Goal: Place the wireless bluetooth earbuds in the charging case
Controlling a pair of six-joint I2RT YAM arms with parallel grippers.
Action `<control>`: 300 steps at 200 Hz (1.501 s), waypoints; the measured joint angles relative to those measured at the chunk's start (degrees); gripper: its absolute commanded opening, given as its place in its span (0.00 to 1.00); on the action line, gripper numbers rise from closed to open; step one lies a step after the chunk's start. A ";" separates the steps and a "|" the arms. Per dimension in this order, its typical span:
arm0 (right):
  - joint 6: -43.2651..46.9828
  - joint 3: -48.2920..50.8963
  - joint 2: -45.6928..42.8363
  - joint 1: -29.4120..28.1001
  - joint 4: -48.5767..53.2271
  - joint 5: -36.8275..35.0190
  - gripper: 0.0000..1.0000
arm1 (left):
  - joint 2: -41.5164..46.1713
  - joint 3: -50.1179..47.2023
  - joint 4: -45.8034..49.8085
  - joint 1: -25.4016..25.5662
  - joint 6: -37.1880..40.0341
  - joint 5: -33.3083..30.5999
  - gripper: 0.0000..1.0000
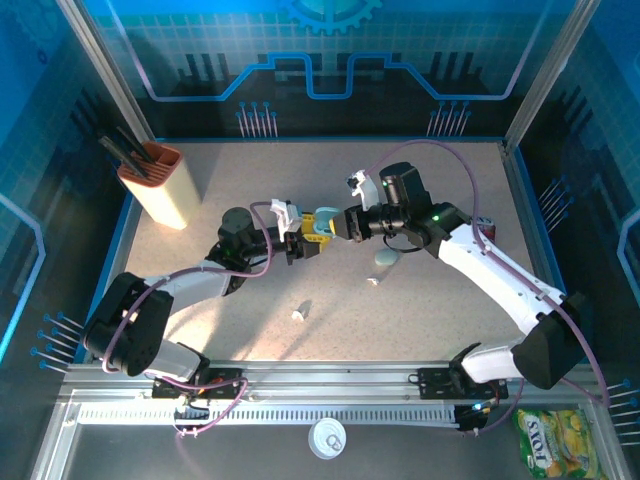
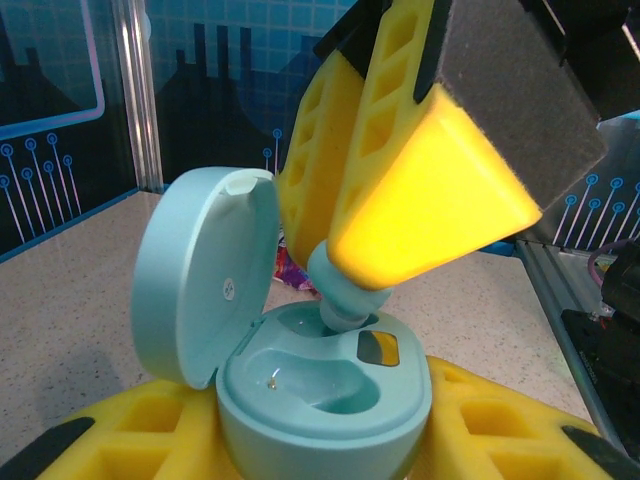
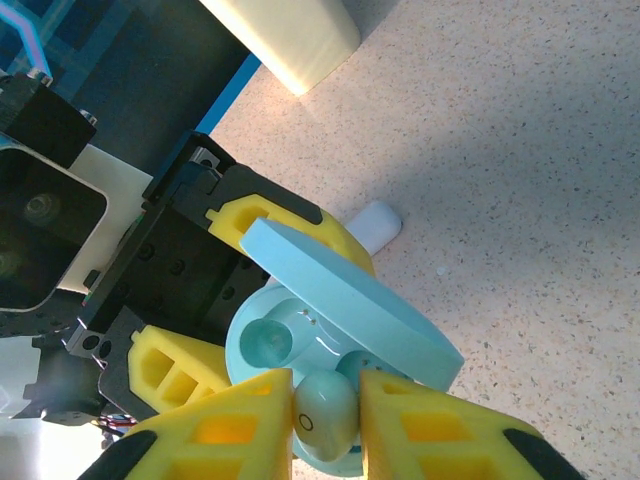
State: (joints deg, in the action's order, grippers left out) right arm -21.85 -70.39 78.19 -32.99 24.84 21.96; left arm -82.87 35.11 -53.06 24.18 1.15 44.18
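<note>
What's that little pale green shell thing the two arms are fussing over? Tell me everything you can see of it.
It is a small, pebble-shaped charging case of smooth mint-green plastic. Its hinged lid stands open and tilted back, baring moulded wells inside; the near one is empty, with a tiny metal contact. The left end effector clamps the base upright between yellow fingers. From above, the right end effector lowers a matching earbud into the far well, beside a dark amber patch.

Cream holder (image 1: 160,192) far left; yellow snack bag (image 1: 556,441) near right
</note>
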 measured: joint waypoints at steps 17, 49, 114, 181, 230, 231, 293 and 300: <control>-0.37 0.00 0.28 0.00 -0.02 0.02 0.23 | 0.00 0.00 -0.04 0.00 -0.83 -0.17 0.39; -1.09 -0.07 0.59 0.00 -0.09 0.22 0.25 | 0.00 0.00 -0.07 0.00 -1.20 -0.37 0.39; -2.56 -0.11 -0.33 0.02 -0.02 -0.26 0.43 | -0.02 -0.02 -1.79 0.00 -1.22 -0.57 0.39; -2.99 2.10 -3.74 0.74 -1.77 0.46 0.52 | -0.02 -0.02 -4.28 0.00 -1.55 -0.63 0.39; -5.49 10.54 -11.08 6.01 -9.68 2.21 0.56 | -0.44 -0.02 -5.44 -0.35 -3.69 -1.86 0.39; -5.51 10.60 -11.10 6.12 -9.79 2.23 0.56 | -0.44 -0.02 -5.53 -0.37 -3.72 -1.90 0.38; -7.58 12.92 -2.97 8.74 -9.62 -8.90 0.55 | 2.05 -2.54 -5.79 -2.80 -5.57 -3.65 0.39; -7.96 12.87 -0.50 8.83 -9.22 -10.19 0.54 | 2.80 -2.73 -5.55 -2.99 -5.75 -3.89 0.39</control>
State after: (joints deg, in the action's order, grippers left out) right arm -29.80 -57.52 77.69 -24.16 15.62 11.77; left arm -80.07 32.38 -58.61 21.19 -4.60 40.29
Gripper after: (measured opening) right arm 0.547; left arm 0.389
